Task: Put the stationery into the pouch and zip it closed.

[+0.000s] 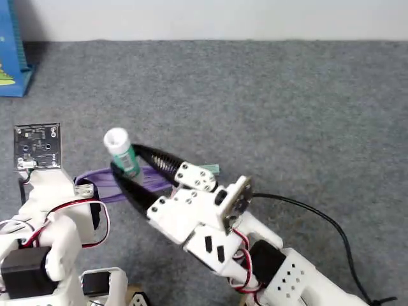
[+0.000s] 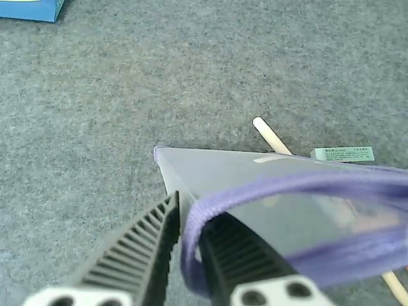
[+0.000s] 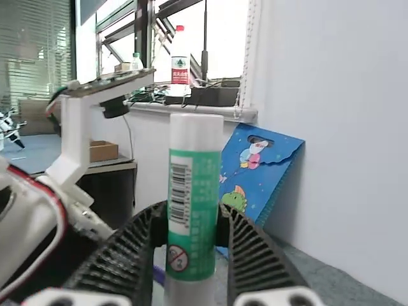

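High view: we see open counter [image 1: 287,95] beyond the right gripper [image 1: 123,158] clamping the glue stick [image 1: 120,145], the left gripper [image 2: 182,205] pinching the half-hidden pouch [image 1: 107,183] by its edge.

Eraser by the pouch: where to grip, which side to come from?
Probably from straight above, gripping across its narrow width at mid-length: the eraser lies flat on the carpet, long and thin, with the pouch edge and a stick close beside it.

Rough felt covers the table [image 1: 287,95]; pouch [image 2: 255,185] and glue stick [image 3: 193,191] are smooth plastic.
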Robot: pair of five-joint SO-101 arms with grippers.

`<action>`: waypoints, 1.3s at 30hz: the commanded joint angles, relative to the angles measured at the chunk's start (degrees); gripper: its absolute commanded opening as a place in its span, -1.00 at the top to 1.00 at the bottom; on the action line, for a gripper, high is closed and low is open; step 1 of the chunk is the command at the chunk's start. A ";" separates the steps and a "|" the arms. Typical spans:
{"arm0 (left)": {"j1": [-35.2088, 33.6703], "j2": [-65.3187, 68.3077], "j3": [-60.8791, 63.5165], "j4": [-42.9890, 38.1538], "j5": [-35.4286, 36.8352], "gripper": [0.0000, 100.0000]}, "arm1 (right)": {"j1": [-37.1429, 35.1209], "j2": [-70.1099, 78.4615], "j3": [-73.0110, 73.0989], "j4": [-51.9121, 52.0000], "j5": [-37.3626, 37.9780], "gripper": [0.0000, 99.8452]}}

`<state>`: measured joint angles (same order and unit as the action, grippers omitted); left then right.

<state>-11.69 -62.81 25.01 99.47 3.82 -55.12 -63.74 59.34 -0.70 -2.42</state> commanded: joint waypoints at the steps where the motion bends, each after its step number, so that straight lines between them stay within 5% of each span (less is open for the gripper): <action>1: 0.09 0.53 0.48 0.97 0.53 0.97 | 1.71 1.01 1.23 -5.05 -0.62 0.98; 8: 0.00 0.53 0.48 0.97 0.53 0.97 | 1.71 5.93 6.95 -14.46 -0.62 0.98; 20: 0.00 0.53 0.48 0.97 0.53 0.97 | 1.63 7.78 10.46 -15.16 -4.22 0.98; 27: 0.00 0.53 0.48 0.97 0.53 0.97 | 1.63 7.78 12.57 -14.46 -4.13 0.48; 33: 0.00 0.53 0.57 0.97 0.53 0.97 | 1.80 2.59 6.77 -1.71 -4.13 0.53; 39: -7.21 0.53 0.40 0.97 0.18 0.97 | 8.04 -4.97 -3.96 23.96 -4.66 0.53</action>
<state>-15.56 -62.73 25.54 99.47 3.82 -51.25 -65.05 62.86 11.69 -6.29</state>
